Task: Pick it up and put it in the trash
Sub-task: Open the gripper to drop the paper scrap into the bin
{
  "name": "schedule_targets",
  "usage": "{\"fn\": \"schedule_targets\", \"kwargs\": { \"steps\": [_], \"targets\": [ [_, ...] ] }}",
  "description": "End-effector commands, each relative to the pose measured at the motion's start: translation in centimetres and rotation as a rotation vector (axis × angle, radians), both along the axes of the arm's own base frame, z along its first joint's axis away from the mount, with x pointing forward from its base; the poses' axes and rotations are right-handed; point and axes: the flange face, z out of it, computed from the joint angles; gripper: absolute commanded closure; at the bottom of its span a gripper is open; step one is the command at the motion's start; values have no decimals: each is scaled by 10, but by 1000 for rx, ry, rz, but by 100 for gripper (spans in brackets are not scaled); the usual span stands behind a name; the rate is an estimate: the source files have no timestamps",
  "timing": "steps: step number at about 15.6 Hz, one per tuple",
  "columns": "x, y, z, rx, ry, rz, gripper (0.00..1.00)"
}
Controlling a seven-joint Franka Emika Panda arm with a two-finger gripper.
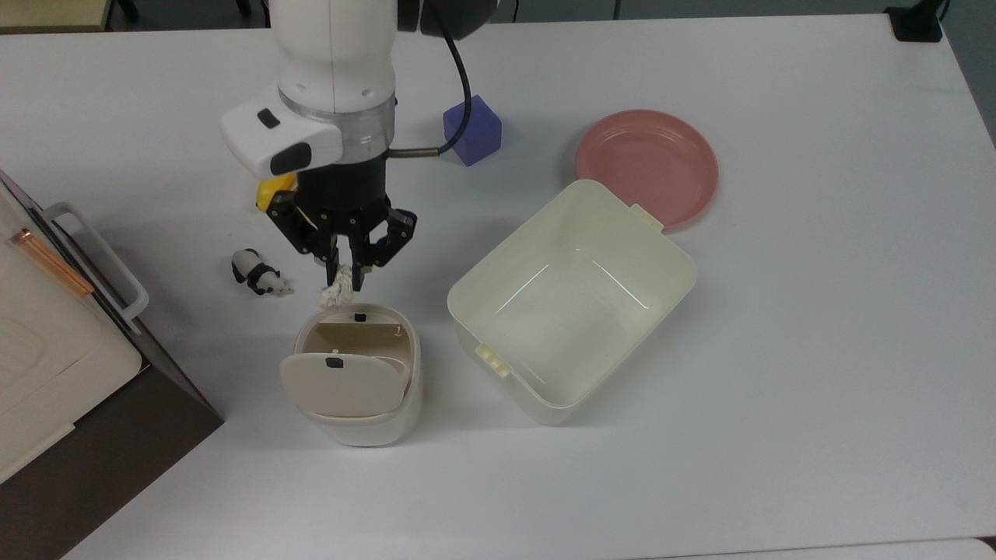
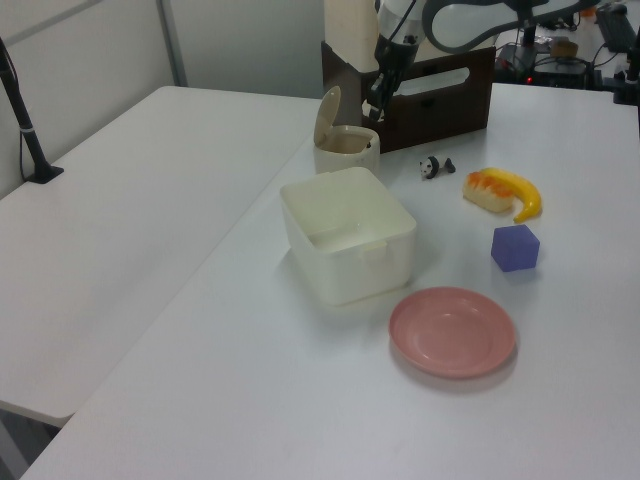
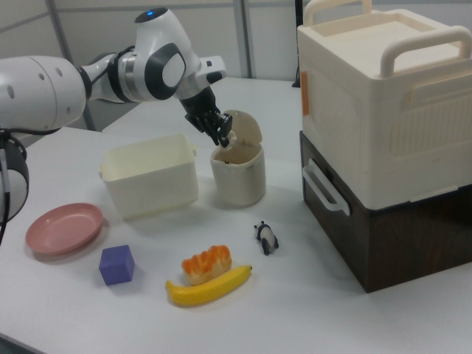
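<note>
The crumpled off-white paper wad hangs from my gripper, whose fingers are shut on its top. The wad is in the air just above the far rim of the trash, a small cream rounded bin whose swing flap lid is tipped, leaving the inside in sight. In the left view my gripper is above and just right of the trash. In the right view my gripper is over the trash, beside its raised flap.
A panda toy lies on the table left of the wad in the top view. A large cream tub stands to the right of the trash, with a pink plate and a purple cube beyond. A banana and a cream-and-brown box are nearby.
</note>
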Motion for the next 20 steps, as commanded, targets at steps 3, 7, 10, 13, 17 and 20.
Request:
{"fn": "schedule_targets", "kwargs": {
  "steps": [3,7,10,13,17,20],
  "targets": [
    [35,15,-35,8,-105,-25,78],
    [46,10,-56,-8,-130,-45,78],
    [45,10,-56,-8,-124,-46,54],
    [42,11,-51,-38,-120,-37,16],
    [23,9,-17,-60,-57,-44,0],
    [1,23,-13,-82,42,1,10]
  ]
}}
